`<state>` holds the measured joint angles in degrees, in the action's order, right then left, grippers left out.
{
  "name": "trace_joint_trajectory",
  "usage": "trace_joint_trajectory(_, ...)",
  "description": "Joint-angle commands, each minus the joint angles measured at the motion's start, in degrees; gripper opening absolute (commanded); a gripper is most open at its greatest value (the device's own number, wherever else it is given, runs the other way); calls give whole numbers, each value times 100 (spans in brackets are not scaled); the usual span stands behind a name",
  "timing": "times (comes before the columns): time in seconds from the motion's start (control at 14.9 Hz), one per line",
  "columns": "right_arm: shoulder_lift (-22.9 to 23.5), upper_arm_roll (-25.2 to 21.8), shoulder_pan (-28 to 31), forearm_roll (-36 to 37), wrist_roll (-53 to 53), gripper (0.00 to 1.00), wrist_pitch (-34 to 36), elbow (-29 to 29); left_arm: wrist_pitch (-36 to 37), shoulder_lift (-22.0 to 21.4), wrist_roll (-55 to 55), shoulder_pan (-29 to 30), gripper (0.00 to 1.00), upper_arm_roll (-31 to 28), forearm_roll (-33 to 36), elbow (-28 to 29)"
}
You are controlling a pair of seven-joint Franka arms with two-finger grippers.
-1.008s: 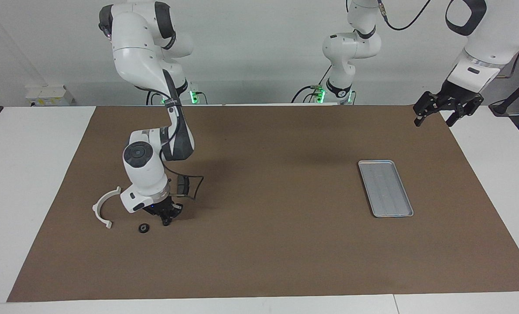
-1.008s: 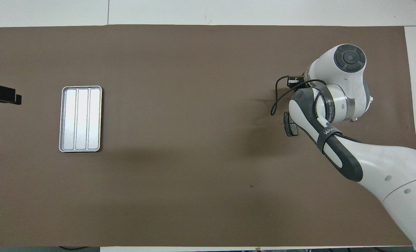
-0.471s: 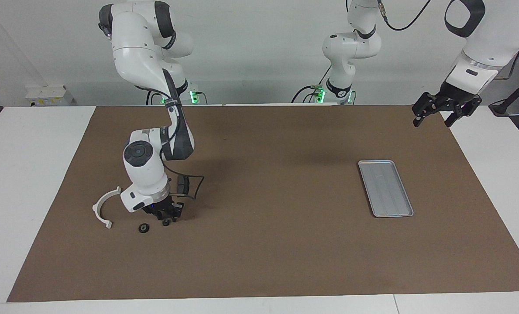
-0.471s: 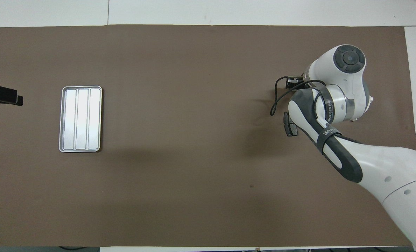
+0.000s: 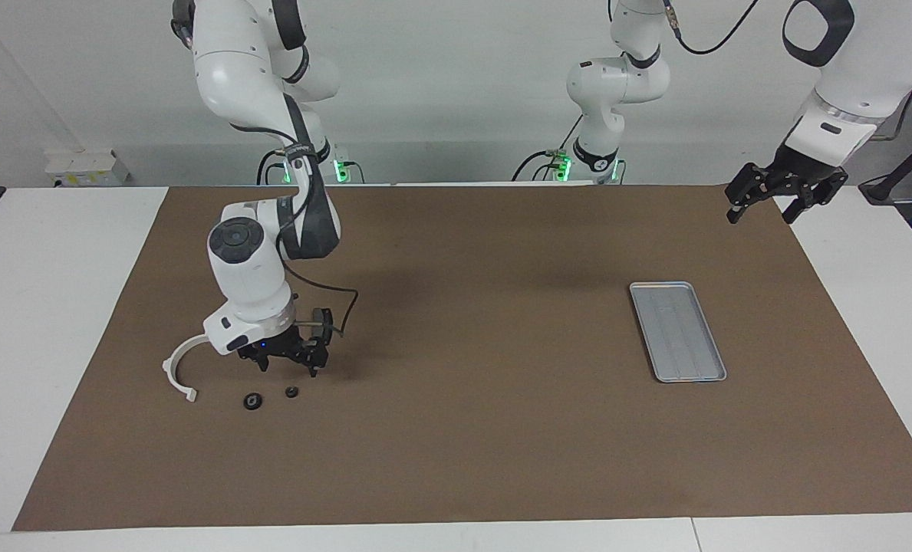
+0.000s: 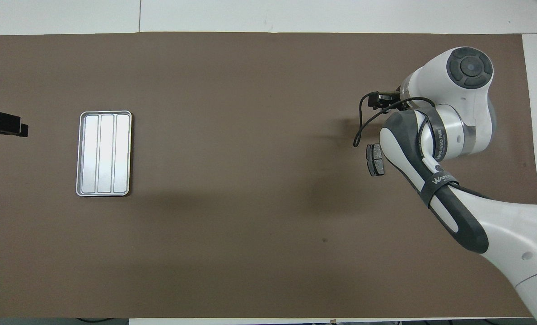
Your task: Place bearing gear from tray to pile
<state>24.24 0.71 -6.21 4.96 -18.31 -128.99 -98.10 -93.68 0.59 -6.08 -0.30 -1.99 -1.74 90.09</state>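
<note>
The small black bearing gear (image 5: 291, 392) lies on the brown mat beside the pile's white half-ring bracket (image 5: 182, 369). My right gripper (image 5: 288, 366) hangs open just above the gear, apart from it. A second small black round part (image 5: 252, 401) rests between the gear and the bracket. In the overhead view the right arm covers these; one dark brake pad (image 6: 375, 159) shows beside it. The silver tray (image 5: 678, 331) (image 6: 104, 153) sits bare toward the left arm's end. My left gripper (image 5: 761, 213) waits open, raised over the mat's corner.
The brown mat (image 5: 463, 429) covers most of the white table. The right arm's wrist and a looping black cable (image 5: 344, 322) hang low over the pile.
The right gripper opened, let the bearing gear go onto the mat and rose a little. The left arm barely moved.
</note>
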Motion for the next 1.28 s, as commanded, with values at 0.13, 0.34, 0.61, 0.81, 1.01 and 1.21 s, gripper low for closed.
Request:
trace_joint_trajectory(0.13,-183,52,50,-30,249,100,-12,-148,16,-138,63,-50,100,-3,95,158)
trace_joint_trajectory(0.34,-183,61,-20,-30,258,100,5,-157,16,-138,63,-41,100,-3,95,158)
trace_joint_trajectory(0.61,-262,70,76,-30,634,100,154,-148,16,-138,63,-50,100,-3,95,158)
trace_joint_trajectory(0.81,-534,79,199,-39,1145,100,469,-139,16,-138,63,-41,100,-3,95,158)
trace_joint_trajectory(1.01,-1252,79,252,-178,1251,100,1277,-148,16,-147,63,-41,100,-3,95,158)
trace_joint_trajectory(1.21,-2088,79,287,-443,1260,100,2269,-148,16,-138,63,-49,100,-3,95,158)
